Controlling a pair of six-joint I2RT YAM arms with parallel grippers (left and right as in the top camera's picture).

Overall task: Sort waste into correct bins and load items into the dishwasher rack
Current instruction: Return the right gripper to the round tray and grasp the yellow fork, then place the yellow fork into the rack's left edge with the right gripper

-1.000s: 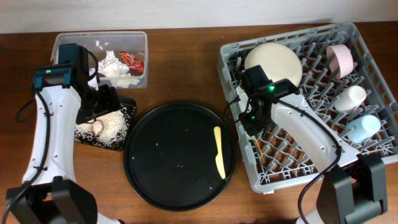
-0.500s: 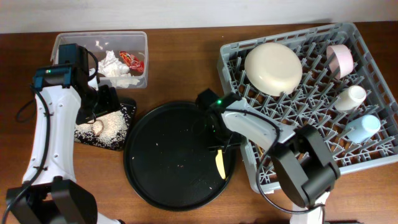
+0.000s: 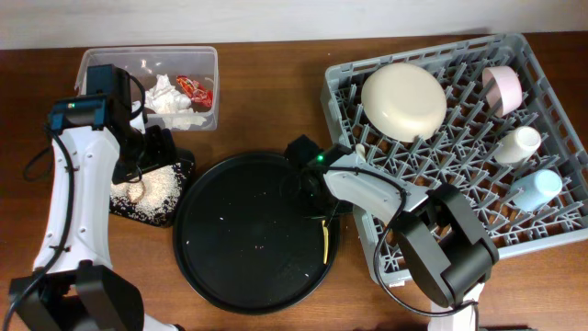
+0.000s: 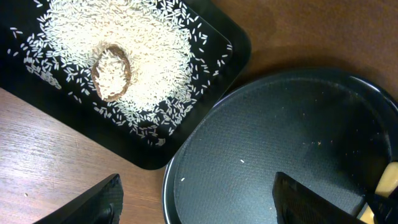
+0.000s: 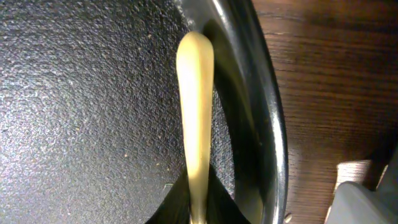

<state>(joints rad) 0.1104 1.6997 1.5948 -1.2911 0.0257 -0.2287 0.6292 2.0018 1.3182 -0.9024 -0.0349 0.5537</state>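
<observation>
Tissues (image 3: 170, 99) and a red wrapper (image 3: 193, 87) lie in the clear tub (image 3: 96, 66) at the far left of the wooden surface (image 3: 266, 101). Just in front of the tub, the left gripper (image 4: 197, 186) hangs over the far part of the flat tray (image 3: 156, 213), its fingers (image 4: 93, 202) spread wide and holding nothing. Rice (image 4: 149, 56) is heaped on that tray, and a brown bit (image 4: 112, 71) sits among the grains. The tray's corner touches or just overlaps the rim of the round tray (image 3: 253, 230), which holds a few scattered grains. At the round tray's right edge lies the yellow cutlery (image 5: 194, 112), alongside the rim. The right gripper (image 5: 194, 208) is low over it, with its fingers drawn narrow on the far part of the piece. Right of the round tray stands the rack (image 3: 551, 221). Inside it the cream bowl (image 3: 404, 99) rests upside down at the far left, and the pink bowl (image 3: 503, 87) stands on edge at the far right. The white cup (image 3: 517, 145) and blue cup (image 3: 536, 188) lie tilted along the right side.
</observation>
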